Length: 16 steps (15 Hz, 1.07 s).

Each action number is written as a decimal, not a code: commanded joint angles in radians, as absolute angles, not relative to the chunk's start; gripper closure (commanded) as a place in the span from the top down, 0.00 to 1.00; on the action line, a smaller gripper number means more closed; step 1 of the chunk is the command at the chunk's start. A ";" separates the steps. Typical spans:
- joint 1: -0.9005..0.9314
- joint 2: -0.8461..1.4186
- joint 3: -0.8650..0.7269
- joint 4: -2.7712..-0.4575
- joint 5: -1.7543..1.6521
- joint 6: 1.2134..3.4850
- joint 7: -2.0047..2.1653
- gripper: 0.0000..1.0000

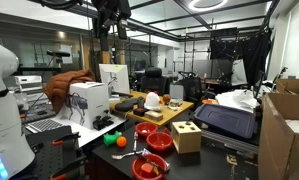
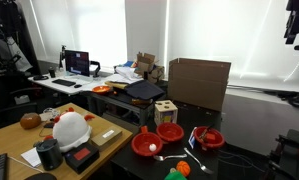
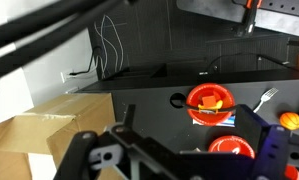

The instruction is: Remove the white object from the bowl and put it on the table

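Observation:
The white object (image 1: pixel 152 100) is a small rounded dome on the pale wooden slab of the table (image 1: pixel 174 112). It also shows in an exterior view (image 2: pixel 71 128) at the left of the table (image 2: pixel 9 140). I cannot tell whether a bowl sits under it. Three red bowls (image 1: pixel 146 130) stand on the dark top nearby (image 2: pixel 147 145). My gripper (image 1: pixel 114 28) hangs high above the table, far from the white object, open and empty. In the wrist view the gripper (image 3: pixel 189 115) frames a red bowl (image 3: pixel 209 100) holding a yellow piece. The white object is out of that view.
A wooden cube with holes (image 1: pixel 186 135) stands by the bowls. An orange ball (image 1: pixel 121 141) and a green toy (image 1: pixel 119 142) lie near the table edge. A white boxy machine (image 1: pixel 89 100) and cardboard boxes (image 2: pixel 199 80) stand around. A fork (image 3: pixel 267 97) lies beside a bowl.

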<state>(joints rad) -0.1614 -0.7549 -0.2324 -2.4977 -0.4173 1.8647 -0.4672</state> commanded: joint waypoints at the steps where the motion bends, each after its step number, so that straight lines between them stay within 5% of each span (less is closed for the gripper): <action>1: -0.147 -0.756 -0.242 -2.495 -0.425 1.858 -0.460 1.00; 16: 0.009 -0.608 -0.165 -2.414 -0.306 1.901 -0.439 1.00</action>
